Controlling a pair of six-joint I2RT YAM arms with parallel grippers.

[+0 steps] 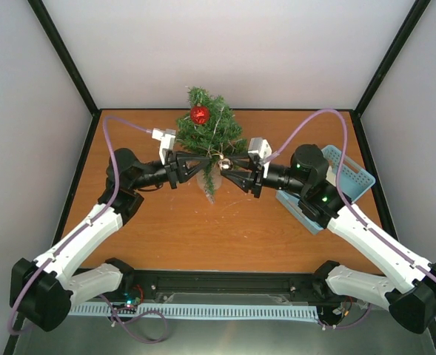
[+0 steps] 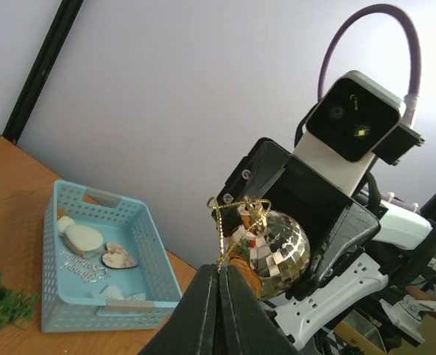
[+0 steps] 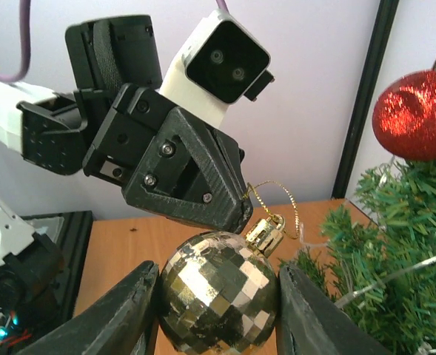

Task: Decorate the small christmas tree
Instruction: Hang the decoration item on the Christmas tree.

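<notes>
From above, the small christmas tree [image 1: 206,134] stands at the middle of the bench's [image 1: 203,237] far edge, with a red bauble [image 1: 200,115] already hanging near its top. The left fingers [image 1: 192,166] and right fingers [image 1: 240,177] meet tip to tip just in front of its near branches, with a small mirror ball [image 1: 223,164] between them. A blue basket [image 1: 358,176] lies at the right edge, partly under the right arm; its contents cannot be made out here.

In the left wrist view, the left fingers are pressed tight together and appear to pinch the gold loop [image 2: 241,211] that rises from the ball's cap. Beyond them the basket holds a pale rounded figure [image 2: 81,237], a heart-shaped piece [image 2: 118,257], a silvery script piece [image 2: 86,271] and something white at its near wall that I cannot identify.

In the right wrist view, the right fingers sit at a medium spread, clamped on both sides of the mirror ball, with tree branches just to its right.

My reading is that the ball is mid-handover: one arm steadies it while the other takes the loop. The next move calls for the right fingers to let go so the ball hangs free. The loop must then be carried over a bare branch tip and slipped on without nudging the light tree.
</notes>
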